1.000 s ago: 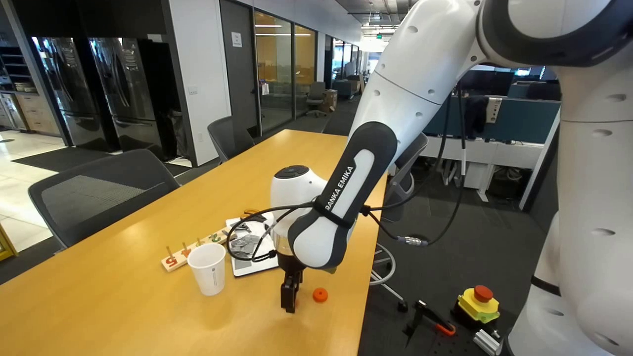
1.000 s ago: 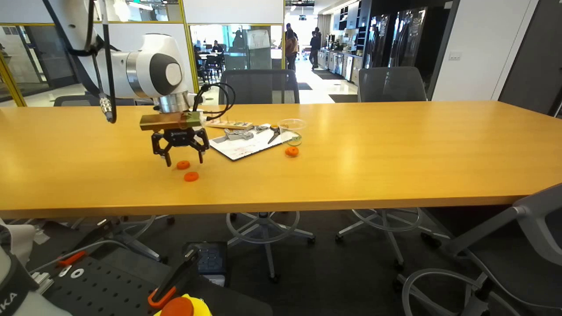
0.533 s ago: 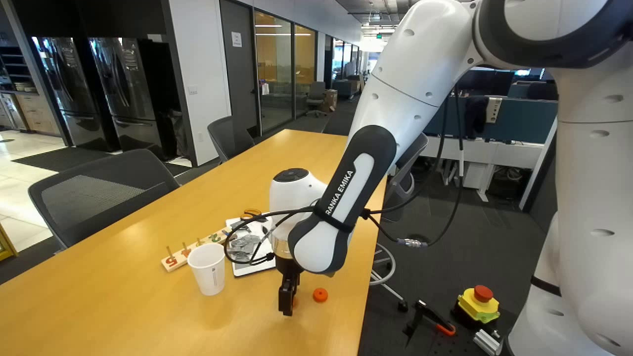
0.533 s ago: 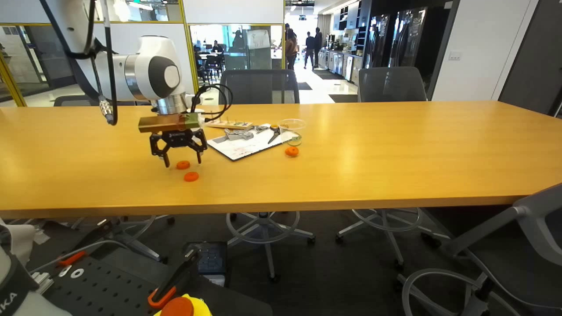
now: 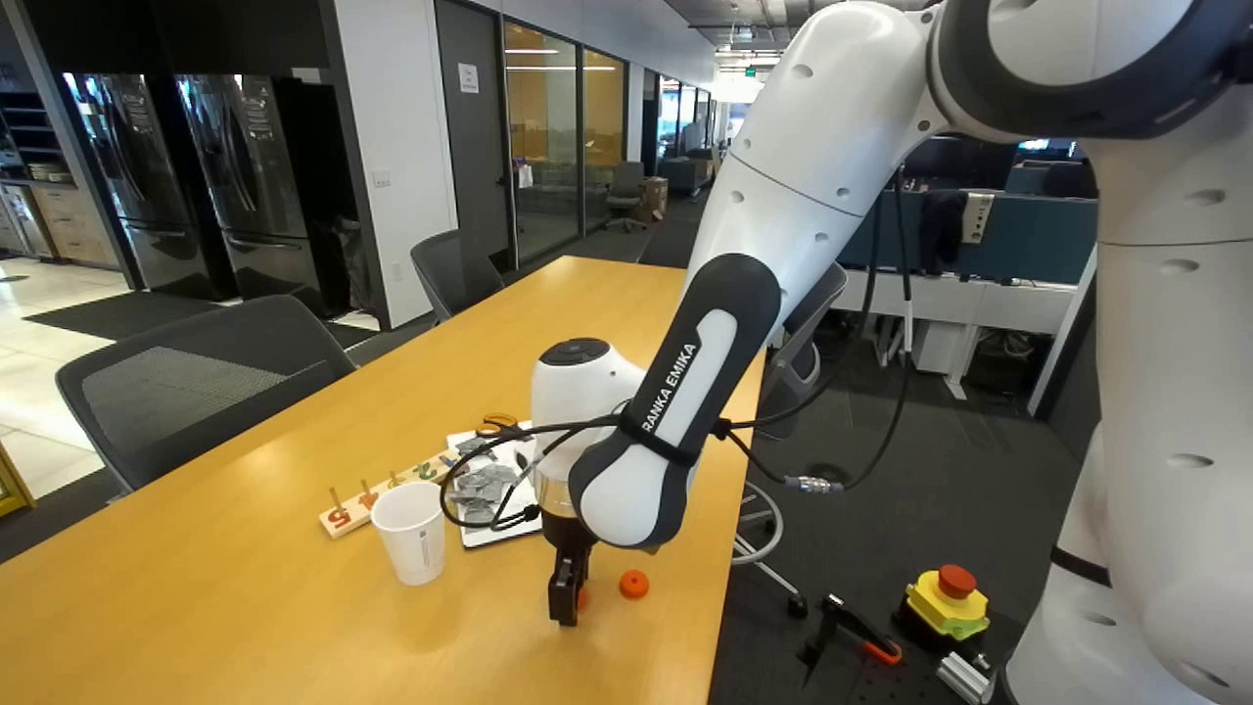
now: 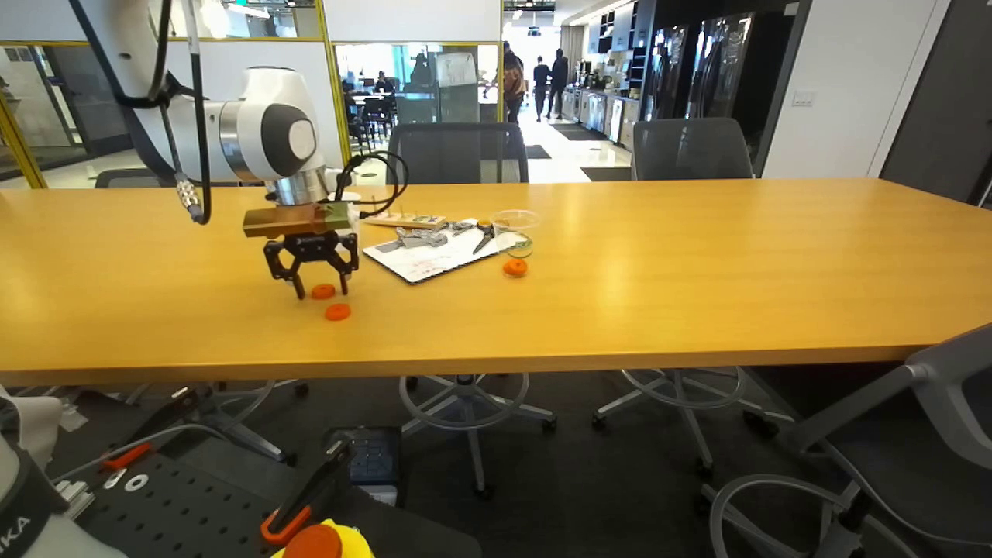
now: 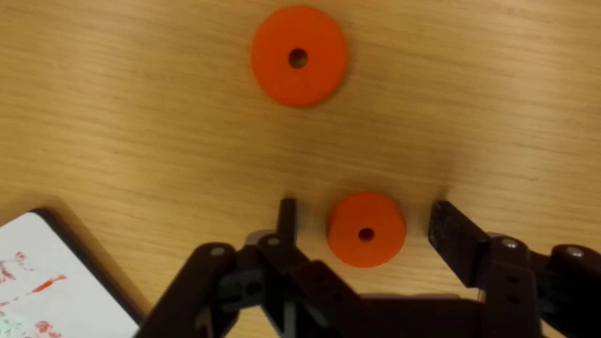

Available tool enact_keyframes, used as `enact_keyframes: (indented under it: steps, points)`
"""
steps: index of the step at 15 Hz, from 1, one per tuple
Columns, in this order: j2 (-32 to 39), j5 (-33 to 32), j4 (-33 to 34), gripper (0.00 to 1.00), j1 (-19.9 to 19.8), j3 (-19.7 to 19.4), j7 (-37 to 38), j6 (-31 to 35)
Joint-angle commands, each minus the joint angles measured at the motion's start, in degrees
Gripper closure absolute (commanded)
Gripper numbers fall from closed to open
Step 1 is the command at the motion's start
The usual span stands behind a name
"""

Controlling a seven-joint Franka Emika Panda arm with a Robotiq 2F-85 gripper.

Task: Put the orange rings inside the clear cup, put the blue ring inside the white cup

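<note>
A white robot arm (image 5: pixel 793 196) reaches over a long, wood-coloured counter (image 6: pixel 697 271). Its gripper (image 7: pixel 364 223) points down and straddles a small orange ring (image 7: pixel 366 253) lying flat there: the jaws are parted, one on each side, and bare counter shows in both gaps, so they grasp nothing. A second orange ring (image 7: pixel 300 80) lies flat nearby, outside the jaws. At the lower left of the wrist view is the corner of a whiteboard (image 7: pixel 61 263) marked in red, apart from the jaws.

In an exterior view, the clear cup (image 6: pixel 513 242) stands upright just beside the whiteboard's end away from the gripper, a third orange ring (image 6: pixel 515 268) showing through at its bottom. Dark-bladed scissors (image 6: pixel 485 237) and crumpled grey pieces (image 6: pixel 422 237) lie on the whiteboard.

In an exterior view, the white cup (image 5: pixel 409 548) stands upright in front of a wooden peg board (image 5: pixel 350 511) with coloured numerals; whether they touch cannot be told. The arm and a loop of black cable (image 5: pixel 573 426) cover part of the whiteboard. Mesh-backed chairs (image 5: pixel 206 382) stand along the counter. Low down, off its edge, sit a red-topped yellow stop button (image 5: pixel 946 601) and a black clamp (image 5: pixel 850 623).
</note>
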Motion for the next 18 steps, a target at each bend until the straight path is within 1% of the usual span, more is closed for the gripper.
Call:
enact_keyframes:
  steps: [1,4,5,7,8,9,12,13,16,18]
  points:
    - [-0.05,-1.22,0.6,0.57,0.66,-0.5,1.82,0.92]
    - [-0.61,-1.7,0.55,0.81,1.01,-0.89,2.55,0.57]
    - [-1.03,-1.93,0.53,0.8,1.05,-1.17,2.86,0.31]
    - [-1.78,-3.88,0.49,0.79,1.63,-2.92,4.66,0.19]
    - [-3.17,-2.89,0.57,0.79,0.15,-2.87,3.79,-0.24]
    - [-3.89,-2.64,0.67,0.79,-0.46,-3.33,4.04,-0.24]
    - [-7.75,3.99,2.27,0.79,-6.06,-2.23,-1.15,-2.28]
    - [-8.65,5.35,3.24,0.79,-6.98,-2.54,-1.38,-2.86]
    - [-10.4,7.46,6.95,0.79,-9.65,-4.7,-1.9,-4.64]
    - [-10.64,6.42,9.5,0.79,-10.71,-6.61,-0.51,-5.54]
